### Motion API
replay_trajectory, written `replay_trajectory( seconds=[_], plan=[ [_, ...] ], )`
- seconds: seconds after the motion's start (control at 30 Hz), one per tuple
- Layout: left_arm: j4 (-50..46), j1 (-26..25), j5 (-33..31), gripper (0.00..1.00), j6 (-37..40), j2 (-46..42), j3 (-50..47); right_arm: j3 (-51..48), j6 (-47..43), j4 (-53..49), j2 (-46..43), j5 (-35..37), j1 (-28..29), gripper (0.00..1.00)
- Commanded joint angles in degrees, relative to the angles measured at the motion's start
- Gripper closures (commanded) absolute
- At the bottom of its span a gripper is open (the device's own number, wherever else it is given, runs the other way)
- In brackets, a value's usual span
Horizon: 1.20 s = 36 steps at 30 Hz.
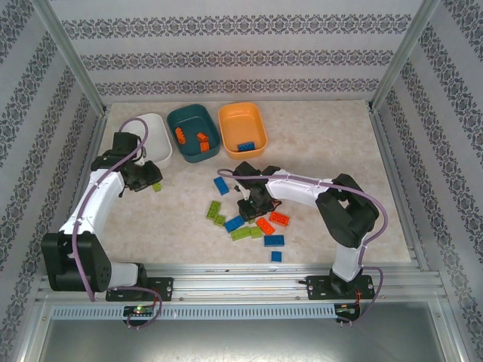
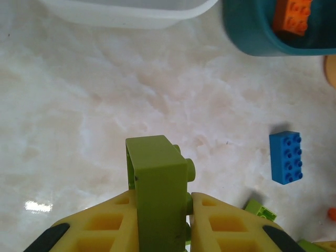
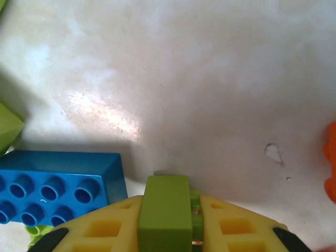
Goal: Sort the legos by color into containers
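Yellow fingers [image 2: 100,228] of left gripper [image 2: 163,202] clenched on first lime lego [image 2: 156,168], brick upright between the pads, studs facing right, top end poking out past the fingertips. From above, this gripper sits at left of table [image 1: 339,151], on the near side of white tub [image 1: 160,124]. Its lego is just beside the tub's near wall, not inside; it is held clear of the surface

Right gripper [image 3: 168,207] closing on second lime lego [image 3: 166,191], low in loose pile [image 1: 249,226] at table centre; cannot tell if that brick is lifted. Big blue lego [image 3: 52,184] lies studs up just left of the right fingers, close enough that touching or not is unclear. Orange lego [image 3: 331,163] cut off at right edge of the right wrist view

Containers stand in a row on the far side: white tub left, dark teal tub [image 1: 183,115] middle, orange tub [image 1: 226,113] right, close side by side. Teal tub holds three orange legos [image 1: 179,134], orange tub holds one blue lego [image 1: 247,145] by its near wall

Pile is a mix of blue, lime and orange bricks spread around and near of the right gripper. Lone blue lego [image 1: 221,185] sits on its far-left side, between pile and teal tub. Small blue lego [image 1: 276,256] lies nearest the arm bases, apart from the rest
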Motion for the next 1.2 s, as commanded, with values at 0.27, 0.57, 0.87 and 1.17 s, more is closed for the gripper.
replay_trajectory(
  seconds=[0.27,0.57,0.87,1.17],
  plan=[
    [-2.58,2.25,-0.58,0.75,0.39,5.01,13.88,0.72,2.2,2.83,-1.17,0.21,-1.27,0.79],
    [2.29,6.5,-4.08,0.75,2.73,25.62,27.01,0.15,4.73,5.0,-8.85,-5.14,-3.9,0.8],
    [2.26,7.45,-3.17,0.73,3.17,41.26,38.16,-1.74,7.98,9.7,-14.98,-12.43,-6.39,0.8],
    [0.08,8.15,-2.11,0.47,3.06,42.21,43.67,1.24,15.72,23.05,-11.49,-21.03,-6.8,0.8]
  ],
)
